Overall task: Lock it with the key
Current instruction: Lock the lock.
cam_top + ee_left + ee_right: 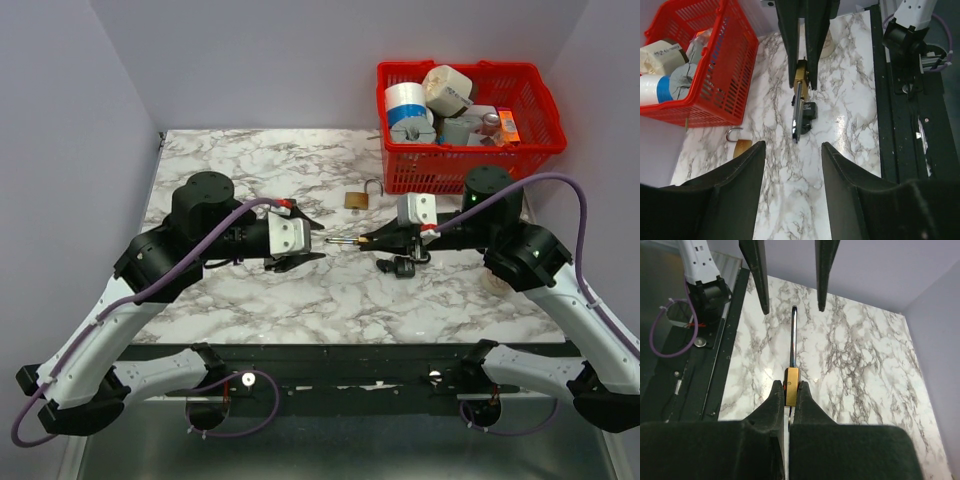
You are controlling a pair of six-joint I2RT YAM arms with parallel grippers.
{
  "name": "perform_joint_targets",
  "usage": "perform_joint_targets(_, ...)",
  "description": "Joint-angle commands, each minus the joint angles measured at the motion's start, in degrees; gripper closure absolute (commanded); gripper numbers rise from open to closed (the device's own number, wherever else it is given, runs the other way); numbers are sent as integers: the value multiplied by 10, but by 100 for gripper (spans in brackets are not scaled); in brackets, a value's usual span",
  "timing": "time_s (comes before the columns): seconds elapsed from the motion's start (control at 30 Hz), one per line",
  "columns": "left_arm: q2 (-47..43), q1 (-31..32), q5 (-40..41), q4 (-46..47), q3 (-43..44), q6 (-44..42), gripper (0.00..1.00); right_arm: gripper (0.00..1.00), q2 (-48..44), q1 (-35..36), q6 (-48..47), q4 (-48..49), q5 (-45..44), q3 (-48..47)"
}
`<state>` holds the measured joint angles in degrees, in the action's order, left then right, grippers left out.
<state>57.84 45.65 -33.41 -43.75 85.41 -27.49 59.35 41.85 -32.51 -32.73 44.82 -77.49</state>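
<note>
My right gripper [364,240] is shut on the body of a brass padlock [792,385], held above the table. Its steel shackle [793,337] points left at my left gripper [320,242]. The left gripper's fingers [760,280] stand apart on either side of the shackle's tip and do not touch it. In the left wrist view the shackle [797,117] ends just ahead of my open left gripper [793,145]. The key [399,265], a bunch with black heads, sits just below the right gripper, and its black heads [809,111] show beside the shackle. I cannot tell whether it hangs from the padlock.
A second brass padlock [361,198] lies on the marble table [250,160] behind the grippers, in front of a red basket [530,150] full of items at the back right. The black base rail [330,365] runs along the near edge.
</note>
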Motion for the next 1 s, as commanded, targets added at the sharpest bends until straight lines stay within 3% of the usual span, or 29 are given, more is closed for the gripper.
perform_joint_targets(0.0,1,16,20,16,-16,-20,46,99,-4,7,-32,22,-33,9)
perform_joint_targets(0.2,15,27,55,29,-9,-22,54,99,-8,12,-32,31,-38,22)
perform_joint_targets(0.57,29,43,63,21,-14,-32,59,99,-11,18,-35,40,-41,27)
perform_joint_targets(0.97,34,51,53,24,-11,1,93,99,-9,25,-34,47,-39,30)
